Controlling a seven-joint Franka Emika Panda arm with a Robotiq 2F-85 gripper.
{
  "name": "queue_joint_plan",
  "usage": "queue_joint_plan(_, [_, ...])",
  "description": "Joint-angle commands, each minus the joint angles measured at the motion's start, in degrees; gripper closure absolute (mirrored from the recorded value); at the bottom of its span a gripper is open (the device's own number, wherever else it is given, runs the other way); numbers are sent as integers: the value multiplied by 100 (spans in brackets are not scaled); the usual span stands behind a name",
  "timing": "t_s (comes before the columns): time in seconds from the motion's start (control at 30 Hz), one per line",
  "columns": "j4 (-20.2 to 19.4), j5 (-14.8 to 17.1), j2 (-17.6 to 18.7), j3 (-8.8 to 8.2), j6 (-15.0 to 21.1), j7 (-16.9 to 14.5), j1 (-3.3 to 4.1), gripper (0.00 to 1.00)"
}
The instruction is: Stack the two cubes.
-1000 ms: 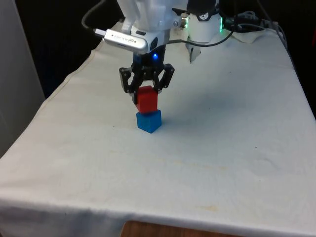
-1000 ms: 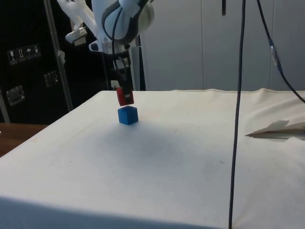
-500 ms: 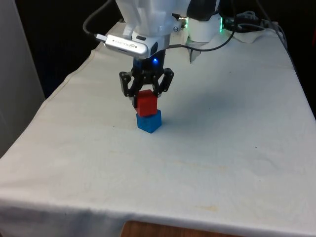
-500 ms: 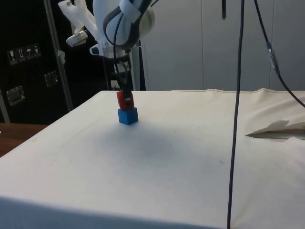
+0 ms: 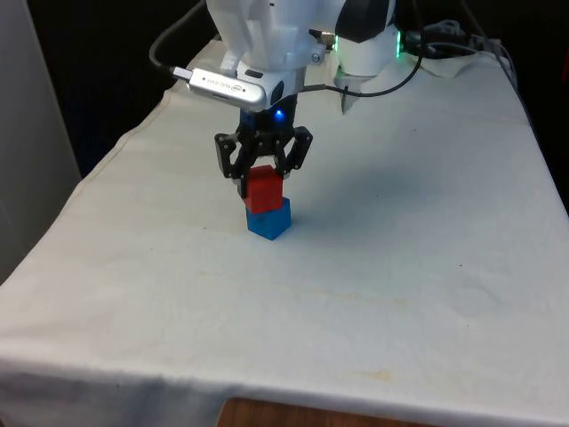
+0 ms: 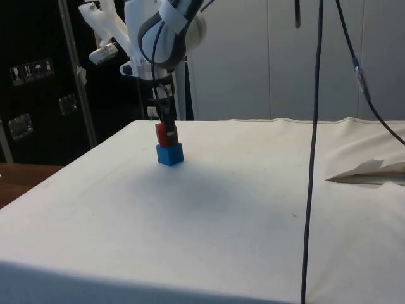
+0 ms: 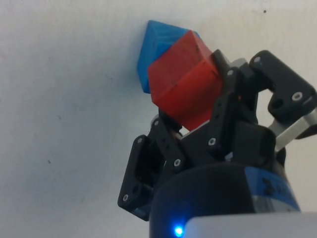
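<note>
my pincer [image 5: 263,178] pinches the red cube [image 5: 264,189] by its sides, fingers pressed against it. the red cube sits on top of the blue cube [image 5: 269,219], touching it and turned a little against it. the blue cube rests on the white-clothed table [image 5: 400,267], toward the far half, near the middle.

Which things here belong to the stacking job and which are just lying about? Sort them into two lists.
Part of the job:
- red cube, held by the gripper
- blue cube, directly under the red one

Just lying about:
- black cable hanging in the side view
- white cloth over the table
</note>
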Motion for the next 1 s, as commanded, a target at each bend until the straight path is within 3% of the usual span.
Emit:
queue_joint_plan(0.0, [0, 0, 0, 0, 0, 0, 0, 97])
queue_joint_plan(0.1, [0, 6, 6, 11, 17, -6, -6, 97])
queue_joint_plan(0.3, [0, 0, 0, 0, 0, 0, 0, 43])
queue_joint_plan(0.33, [0, 0, 6, 6, 6, 0, -6, 43])
queue_joint_plan(0.37, [0, 0, 6, 6, 0, 0, -6, 23])
queue_joint_plan(0.43, [0, 0, 0, 6, 0, 0, 0, 4])
queue_joint_plan(0.47, [0, 0, 0, 6, 0, 0, 0, 0])
queue_joint_plan(0.7, [0, 0, 0, 0, 0, 0, 0, 0])
queue_joint_plan(0.97, [29, -34, -269, -29, -246, 11, 17, 0])
